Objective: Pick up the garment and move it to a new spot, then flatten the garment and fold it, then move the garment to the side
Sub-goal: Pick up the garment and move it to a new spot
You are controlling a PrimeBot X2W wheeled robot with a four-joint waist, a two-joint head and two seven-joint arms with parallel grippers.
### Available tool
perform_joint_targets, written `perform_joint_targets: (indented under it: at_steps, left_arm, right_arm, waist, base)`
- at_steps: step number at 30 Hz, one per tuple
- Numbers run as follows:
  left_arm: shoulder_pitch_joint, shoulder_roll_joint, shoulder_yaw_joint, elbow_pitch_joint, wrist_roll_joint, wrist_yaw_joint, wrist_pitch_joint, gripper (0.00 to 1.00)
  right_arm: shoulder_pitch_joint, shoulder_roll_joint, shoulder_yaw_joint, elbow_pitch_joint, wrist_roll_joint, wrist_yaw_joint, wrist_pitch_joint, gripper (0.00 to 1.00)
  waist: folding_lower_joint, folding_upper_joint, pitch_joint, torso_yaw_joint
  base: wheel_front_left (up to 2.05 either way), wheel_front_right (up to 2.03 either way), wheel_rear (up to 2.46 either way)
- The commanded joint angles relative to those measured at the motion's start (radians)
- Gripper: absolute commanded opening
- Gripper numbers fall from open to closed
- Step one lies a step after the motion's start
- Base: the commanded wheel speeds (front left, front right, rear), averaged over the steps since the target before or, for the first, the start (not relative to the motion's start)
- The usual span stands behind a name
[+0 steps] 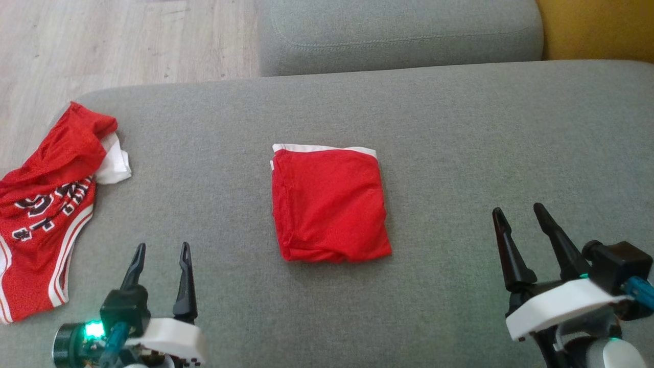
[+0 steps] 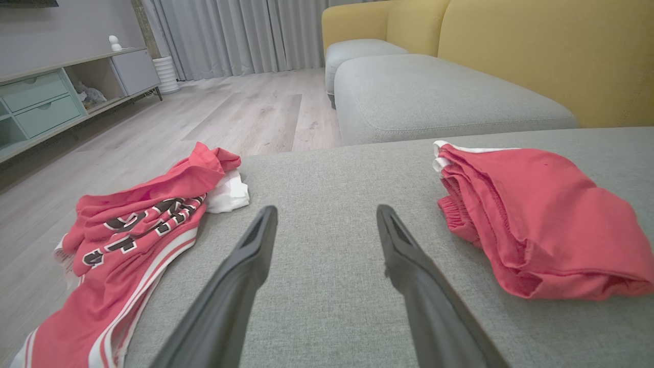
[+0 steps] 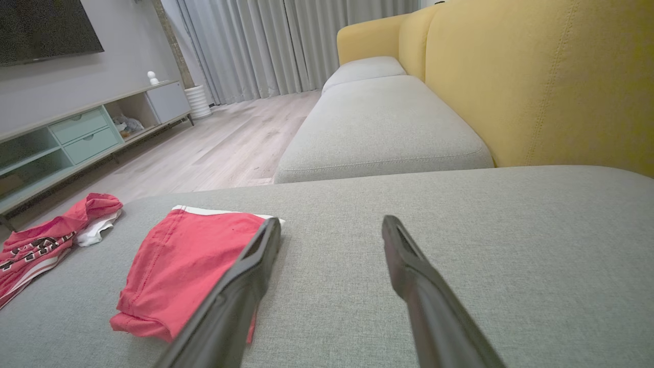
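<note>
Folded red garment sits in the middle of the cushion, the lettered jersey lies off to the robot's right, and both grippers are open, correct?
Not quite: the lettered jersey lies off to the robot's left, as the head view shows. The folded red garment does sit in the middle of the cushion, and the left gripper and right gripper are open.

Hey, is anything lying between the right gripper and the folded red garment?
Nothing visible. Bare grey sofa cushion lies between the open right gripper and the folded red garment. The lettered red jersey lies at the cushion's left edge, beyond it.
</note>
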Motion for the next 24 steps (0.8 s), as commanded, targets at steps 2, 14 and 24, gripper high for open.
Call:
perform_joint_targets:
  at_steps: [2, 14, 24]
  left_arm:
    - [-0.059, 0.026, 0.042, -0.018, -0.005, 0.0, -0.006, 1.0]
    - [-0.131, 0.008, 0.038, -0.032, 0.023, -0.021, -0.058, 1.0]
    - [-0.216, -0.073, 0.025, 0.011, 0.068, -0.07, -0.118, 1.0]
  right_arm:
    - [-0.037, -0.004, 0.02, -0.037, -0.008, -0.002, -0.001, 1.0]
    - [-0.089, -0.004, 0.024, 0.03, 0.003, -0.002, 0.075, 1.0]
    - [-0.293, -0.02, 0.152, 0.35, 0.082, -0.002, 0.1, 1.0]
  waist:
    - [0.0, 0.0, -0.001, 0.001]
    - [0.0, 0.0, 0.064, 0.054]
    - [0.0, 0.0, 0.134, 0.167]
  base:
    - [0.0, 0.0, 0.0]
    - [0.0, 0.0, 0.0]
    - [0.0, 0.0, 0.0]
